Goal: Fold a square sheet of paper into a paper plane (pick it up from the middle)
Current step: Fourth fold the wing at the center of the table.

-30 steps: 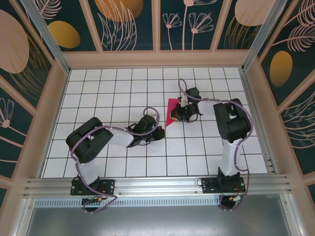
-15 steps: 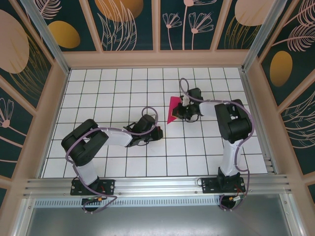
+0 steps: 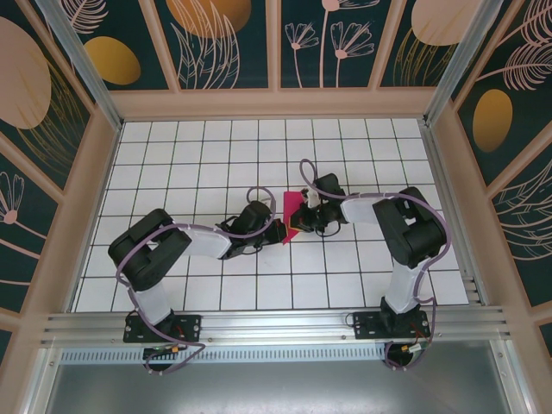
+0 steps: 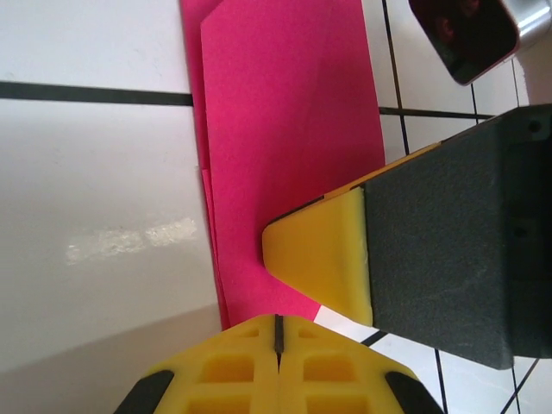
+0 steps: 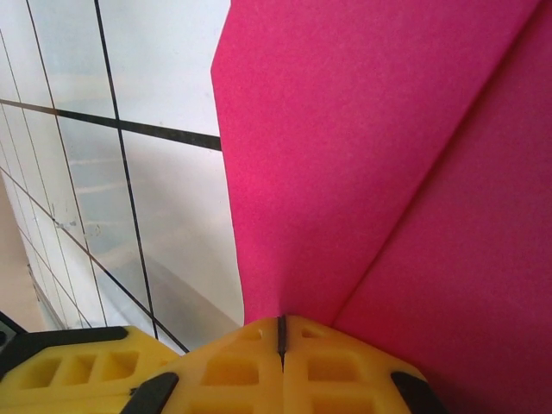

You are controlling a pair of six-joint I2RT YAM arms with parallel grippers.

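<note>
Nearest the arm bases, the left gripper (image 4: 278, 330) sits low on the table (image 3: 216, 155) with its fingers pressed together. Their tips are at the near edge of the paper (image 4: 285, 129). Whether they nip that edge or only press beside it, I cannot tell.

The paper lies flat on the grid at mid-table, between the two grippers. It is no longer a plain square. It is a narrower, layered shape with one flap lying over another and a diagonal crease (image 5: 405, 215) running across it.

Just past it, the right gripper (image 5: 280, 335) is also closed, and its joined tips bear down on the pink surface where the crease ends.

By my reading, the step in hand is pressing a fold flat, with one closed tip holding the paper while the other works an edge. The plane looks partly folded, with its wings not yet formed.

The next move probably calls for a firm stroke along the crease while the other tip keeps the paper pinned, because thin paper would slide easily on the smooth table.

No container plays a part here, and the paper rests directly on the table.
</note>
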